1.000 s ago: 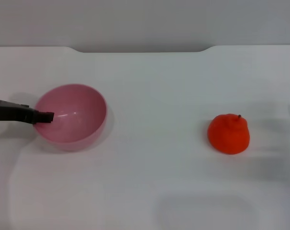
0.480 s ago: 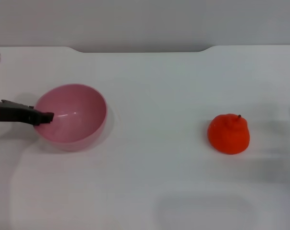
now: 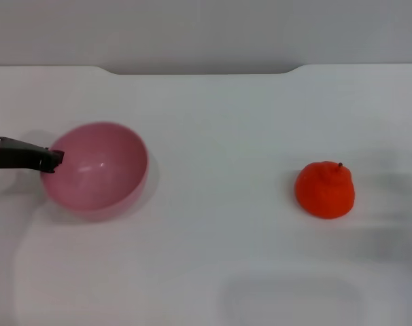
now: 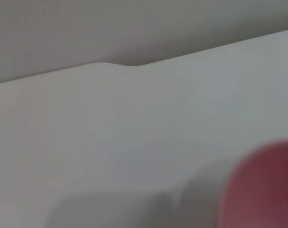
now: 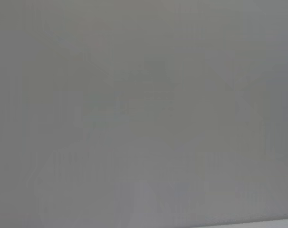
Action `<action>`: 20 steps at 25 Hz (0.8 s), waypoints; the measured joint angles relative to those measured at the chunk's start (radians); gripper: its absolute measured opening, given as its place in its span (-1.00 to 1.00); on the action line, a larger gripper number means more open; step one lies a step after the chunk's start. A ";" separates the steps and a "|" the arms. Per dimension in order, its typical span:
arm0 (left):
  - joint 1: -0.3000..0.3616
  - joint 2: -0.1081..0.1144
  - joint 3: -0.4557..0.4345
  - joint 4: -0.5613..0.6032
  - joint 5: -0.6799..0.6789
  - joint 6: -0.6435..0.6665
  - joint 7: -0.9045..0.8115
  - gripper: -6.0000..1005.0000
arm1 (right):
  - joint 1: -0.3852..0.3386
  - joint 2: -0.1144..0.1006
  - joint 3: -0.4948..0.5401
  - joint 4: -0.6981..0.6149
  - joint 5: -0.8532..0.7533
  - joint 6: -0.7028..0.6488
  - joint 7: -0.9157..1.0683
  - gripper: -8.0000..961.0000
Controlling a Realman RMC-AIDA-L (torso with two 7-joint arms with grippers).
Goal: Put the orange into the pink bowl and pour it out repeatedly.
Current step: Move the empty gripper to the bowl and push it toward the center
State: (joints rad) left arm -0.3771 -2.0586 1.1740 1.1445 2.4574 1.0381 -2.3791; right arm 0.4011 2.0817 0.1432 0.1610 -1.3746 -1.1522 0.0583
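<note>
Left tool (image 3: 55, 161): at the left rim of the pink bowl (image 3: 97, 170), one dark finger over the edge; whether it is clamped cannot be told. Pink bowl: upright on the white bench (image 3: 219, 136), left side. Orange (image 3: 325, 189): on the bench, well apart to the right.

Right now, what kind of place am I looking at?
Probably a robot test bench rather than a kitchen: a plain white table against a bare wall, holding only a pink bowl and a toy orange, with the left gripper at the bowl's rim.
</note>
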 joint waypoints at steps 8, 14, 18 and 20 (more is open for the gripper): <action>0.004 0.000 0.001 0.004 -0.001 0.008 -0.001 -0.84 | -0.002 0.000 0.001 0.000 0.000 -0.002 0.000 0.26; 0.008 -0.001 -0.002 0.005 -0.028 -0.011 -0.003 -0.89 | 0.002 -0.003 -0.002 0.000 -0.001 -0.004 0.000 0.26; 0.018 -0.001 -0.002 0.009 -0.084 -0.034 0.004 -0.90 | 0.016 -0.011 -0.010 0.019 -0.022 -0.016 0.001 0.26; 0.021 -0.001 -0.004 0.015 -0.096 -0.036 0.004 -0.90 | 0.027 -0.014 -0.011 0.034 -0.049 -0.027 0.003 0.26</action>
State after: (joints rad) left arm -0.3559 -2.0593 1.1702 1.1598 2.3618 1.0020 -2.3752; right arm 0.4280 2.0674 0.1326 0.1947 -1.4237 -1.1797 0.0615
